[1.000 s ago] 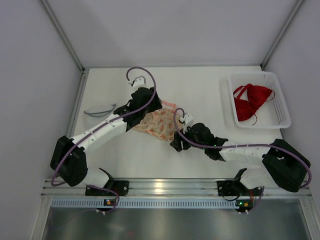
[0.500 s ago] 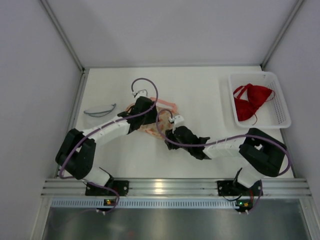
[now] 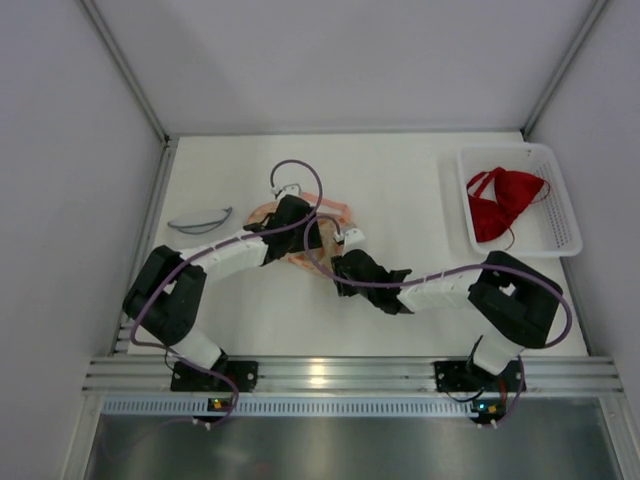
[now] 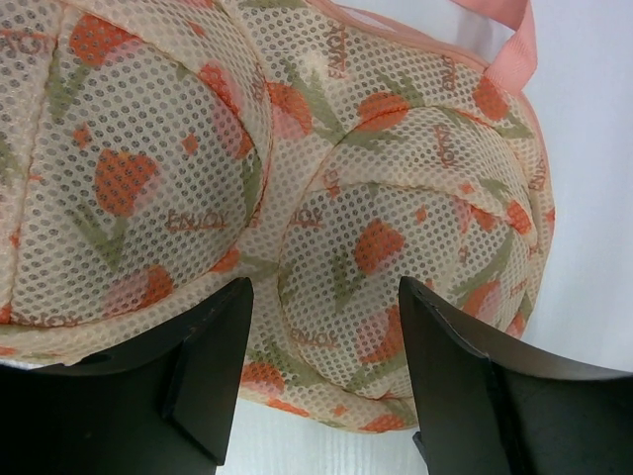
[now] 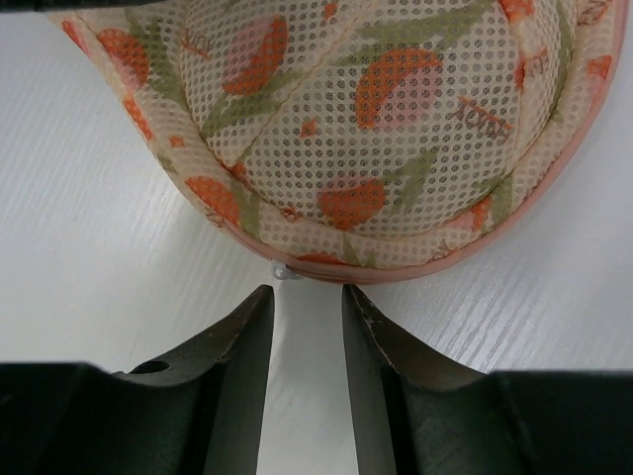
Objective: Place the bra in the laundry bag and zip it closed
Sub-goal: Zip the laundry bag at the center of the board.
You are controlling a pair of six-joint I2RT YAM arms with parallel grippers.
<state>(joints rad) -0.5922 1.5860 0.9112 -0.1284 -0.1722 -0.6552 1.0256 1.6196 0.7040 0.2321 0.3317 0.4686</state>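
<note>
The laundry bag [image 3: 298, 257] is a cream mesh pouch with orange and green flowers and pink trim, lying mid-table under both wrists. My left gripper [image 3: 306, 236] is open; in the left wrist view its fingers straddle the near edge of the bag's domed mesh [image 4: 396, 228]. My right gripper [image 3: 336, 263] stands open with only a narrow gap, and nothing lies between its fingers [image 5: 247, 327]. Its tips stop just short of the bag's pink rim [image 5: 396, 272], where a small white zipper pull [image 5: 284, 270] shows. The red bra [image 3: 503, 203] lies in the white basket [image 3: 566, 235] at the far right.
A grey pair of glasses [image 3: 198, 221] lies on the table left of the bag. The enclosure's walls rise on the left, right and back. The arms' bases and a metal rail run along the near edge.
My right arm has reached left to the bag's near rim, and its jaws have narrowed. The left gripper has come down over the bag, still just as wide.
</note>
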